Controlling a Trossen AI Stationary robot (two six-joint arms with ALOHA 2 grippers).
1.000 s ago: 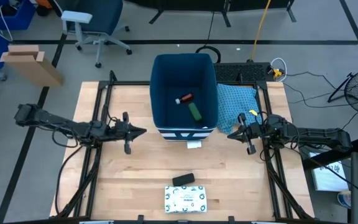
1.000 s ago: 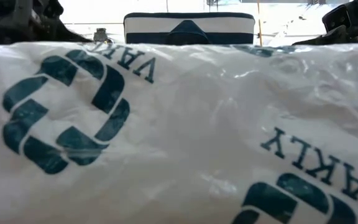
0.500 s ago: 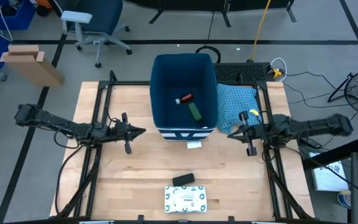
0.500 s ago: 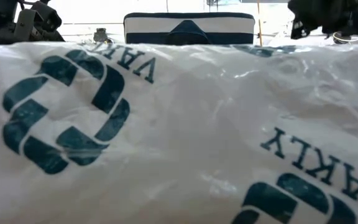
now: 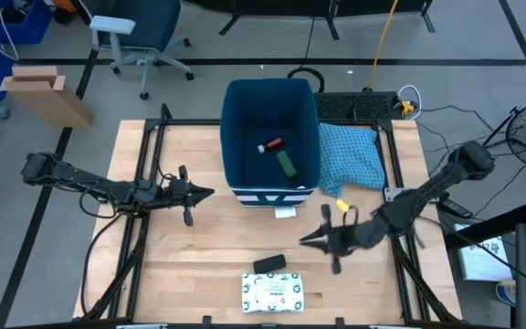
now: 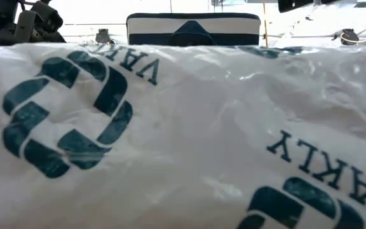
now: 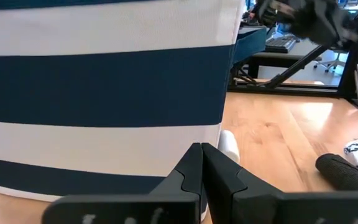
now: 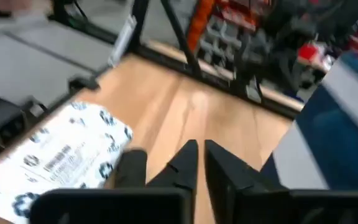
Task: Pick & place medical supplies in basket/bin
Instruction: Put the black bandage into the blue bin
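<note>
The dark blue bin [image 5: 241,110] stands at the table's far middle. A small red item [image 5: 270,144] and a green one [image 5: 287,164] lie on its floor. A dark box [image 5: 268,264] lies on the wood near the front edge, with the white packet with green print [image 5: 272,291] just nearer. My right gripper [image 5: 304,239] hovers right of the dark box, its fingers close together with nothing between them. My left gripper [image 5: 204,193] waits shut, left of the bin's striped front [image 7: 104,93].
A light blue patterned cloth [image 5: 350,155] lies right of the bin. Black frame rails [image 5: 144,238] run along both sides of the table. Bare wood [image 5: 217,247] lies between the bin's front and the packet. In the low view the packet [image 6: 170,140] blocks nearly everything.
My right gripper has swung away from the cloth at the table's right side, going toward the near edge and the left. It now sits over the middle of the table beside the dark box. The supplies and the bin have kept still.
</note>
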